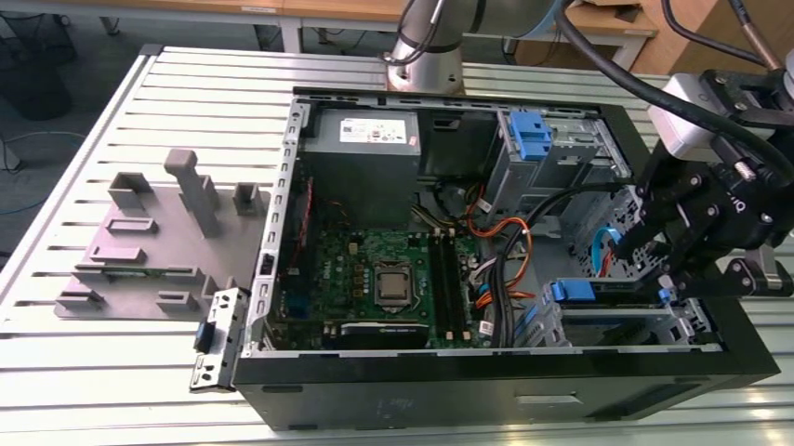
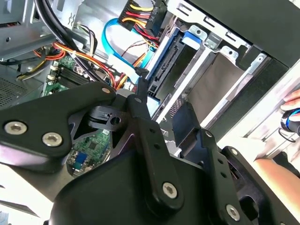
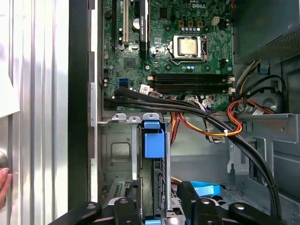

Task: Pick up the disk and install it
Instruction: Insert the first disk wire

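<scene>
Disk (image 1: 578,291) is seen edge-up in bay (image 1: 690,325), lower right of exterior view, w/ long axis toward gripper (image 1: 672,279) alongside; grip can't be told.

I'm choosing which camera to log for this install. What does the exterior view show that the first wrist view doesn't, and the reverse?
Exterior view: the grey fixture plate with upright posts, standing on the slatted table beside the case, and the arm's base.
First wrist view: a person's hand outside the case wall.
Shared: the motherboard with its CPU socket, the orange cables, the blue caddy tab in the drive bay, and the gripper at that bay.
</scene>
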Tool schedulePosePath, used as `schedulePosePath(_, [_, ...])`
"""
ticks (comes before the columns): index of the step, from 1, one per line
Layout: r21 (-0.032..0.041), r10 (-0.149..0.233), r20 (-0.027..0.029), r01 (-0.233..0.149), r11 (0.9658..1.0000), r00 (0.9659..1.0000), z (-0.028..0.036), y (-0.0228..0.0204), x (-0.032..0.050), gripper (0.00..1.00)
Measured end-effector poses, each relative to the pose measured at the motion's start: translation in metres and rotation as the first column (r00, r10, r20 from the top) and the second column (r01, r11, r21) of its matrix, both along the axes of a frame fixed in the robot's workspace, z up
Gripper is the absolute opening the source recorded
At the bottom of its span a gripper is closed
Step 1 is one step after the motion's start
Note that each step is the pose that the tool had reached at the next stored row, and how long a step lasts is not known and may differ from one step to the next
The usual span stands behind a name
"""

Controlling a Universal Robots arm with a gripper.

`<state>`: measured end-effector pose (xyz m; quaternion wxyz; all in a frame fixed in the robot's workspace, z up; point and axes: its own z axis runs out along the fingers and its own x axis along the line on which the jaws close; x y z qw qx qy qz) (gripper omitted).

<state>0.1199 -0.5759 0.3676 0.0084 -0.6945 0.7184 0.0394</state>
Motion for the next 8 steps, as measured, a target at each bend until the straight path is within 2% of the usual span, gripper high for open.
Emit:
schedulePosePath(7, [0.0004,0.004,0.0,-0.004,1.0,1.0,0.0002,0.0032,0.0,0.48])
schedulePosePath(8, [0.0025,0.005,0.0,-0.005,1.0,1.0,0.0005,0.0032,0.0,0.48])
